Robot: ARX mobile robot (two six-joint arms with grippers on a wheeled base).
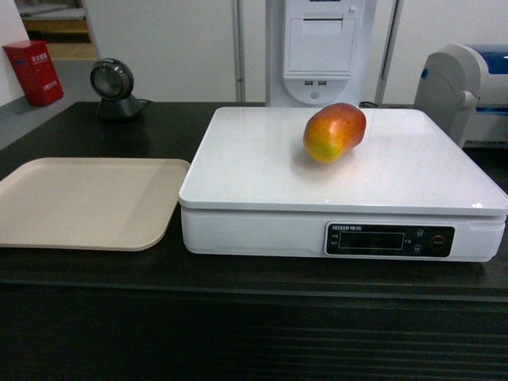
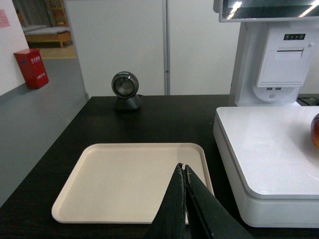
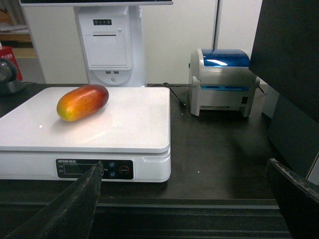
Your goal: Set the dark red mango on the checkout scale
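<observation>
While the dark red mango [image 1: 334,132] lies on its side on the white platform of the scale [image 1: 262,171], neither of my grippers touches it. In the head view it sits toward the one o'clock part of the platform, its red end pointing to two o'clock and its orange-yellow end toward me. The scale stands on the dark worktop of the checkout [image 1: 95,274], whose slatted front panel runs along the bottom of that view, and its dark display strip [image 1: 389,240] faces me.

My left gripper [image 2: 184,172] has its fingers pressed together with nothing between them, its tip hanging over the near right corner of the beige tray [image 2: 114,179]. That tray lies just beside the scale, at nine o'clock from it.

My right gripper [image 3: 184,174] is spread wide and empty, one finger [image 3: 70,204] low at seven o'clock and the other at five o'clock in its wrist view, both short of the scale's front.

At eleven o'clock on the worktop stands a round scanner [image 1: 113,87]. A blue-topped label printer [image 3: 223,79] sits at three o'clock from the scale.
</observation>
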